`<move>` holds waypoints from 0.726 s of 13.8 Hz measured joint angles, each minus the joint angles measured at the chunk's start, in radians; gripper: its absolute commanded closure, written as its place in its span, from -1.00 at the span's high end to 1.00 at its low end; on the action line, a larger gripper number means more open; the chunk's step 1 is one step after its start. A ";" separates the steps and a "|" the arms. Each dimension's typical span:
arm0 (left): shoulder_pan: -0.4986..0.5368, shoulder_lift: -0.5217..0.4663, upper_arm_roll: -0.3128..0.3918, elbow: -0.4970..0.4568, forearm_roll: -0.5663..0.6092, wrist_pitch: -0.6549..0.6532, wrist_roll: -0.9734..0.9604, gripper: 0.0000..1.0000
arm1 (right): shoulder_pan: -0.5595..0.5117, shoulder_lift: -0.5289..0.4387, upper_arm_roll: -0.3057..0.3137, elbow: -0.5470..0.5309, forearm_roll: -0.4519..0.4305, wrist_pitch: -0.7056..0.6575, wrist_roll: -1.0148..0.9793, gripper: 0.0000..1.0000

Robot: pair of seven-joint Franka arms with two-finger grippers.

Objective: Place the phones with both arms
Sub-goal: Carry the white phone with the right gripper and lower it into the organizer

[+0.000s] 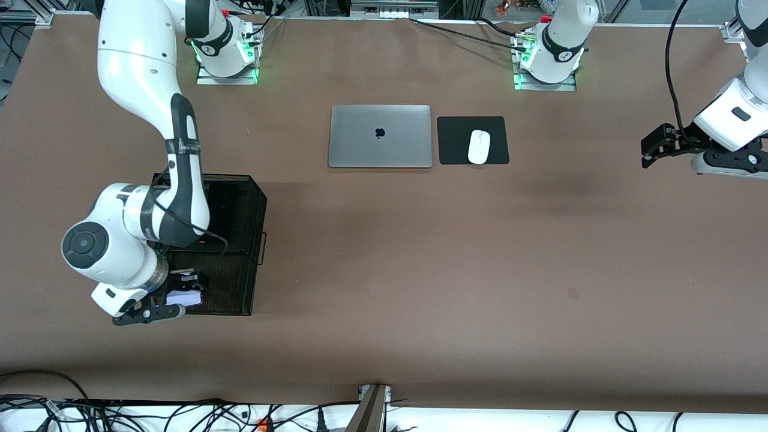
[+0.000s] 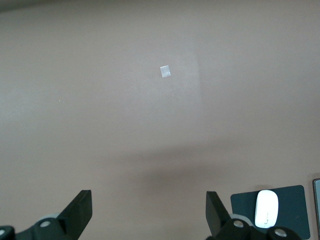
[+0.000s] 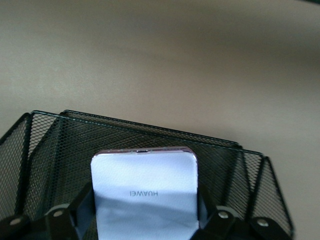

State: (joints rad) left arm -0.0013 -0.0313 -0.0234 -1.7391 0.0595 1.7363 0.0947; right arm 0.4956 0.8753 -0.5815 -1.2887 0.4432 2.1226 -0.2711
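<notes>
Your right gripper (image 1: 183, 294) pinches the white-lilac phone (image 3: 144, 192) by its long edges over the mesh basket (image 1: 240, 240) near the table's right-arm end; it's stiff, slick, light. Left gripper (image 1: 651, 150) waits wide open, empty.

White-lilac phone (image 3: 144, 192) cut off at right wrist frame edge; mesh basket (image 1: 240, 240) interior partly hidden under right arm.

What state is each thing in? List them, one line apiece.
Right gripper: fingers shut on the white-lilac phone, over the black mesh basket.
White-lilac phone: held, not yet released.
Left gripper: fingers open, holding nothing, waiting at the left arm's end of the table.
Laptop: lid closed, lying flat.
Mouse: resting on the black mouse pad.
</notes>
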 measured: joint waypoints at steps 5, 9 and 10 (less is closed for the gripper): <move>0.000 0.000 0.000 0.000 0.000 -0.002 0.000 1.00 | -0.012 0.028 0.004 0.001 0.068 0.002 0.001 1.00; 0.000 0.000 0.000 0.001 0.000 -0.002 0.000 1.00 | -0.021 0.012 -0.021 0.037 0.072 -0.104 0.022 1.00; 0.000 0.000 0.000 0.001 0.000 -0.002 0.000 1.00 | -0.021 -0.005 -0.041 0.048 0.072 -0.150 0.024 1.00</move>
State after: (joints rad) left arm -0.0013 -0.0312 -0.0235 -1.7383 0.0595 1.7338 0.0947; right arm 0.4748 0.8705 -0.6226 -1.2402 0.5152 1.9722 -0.2467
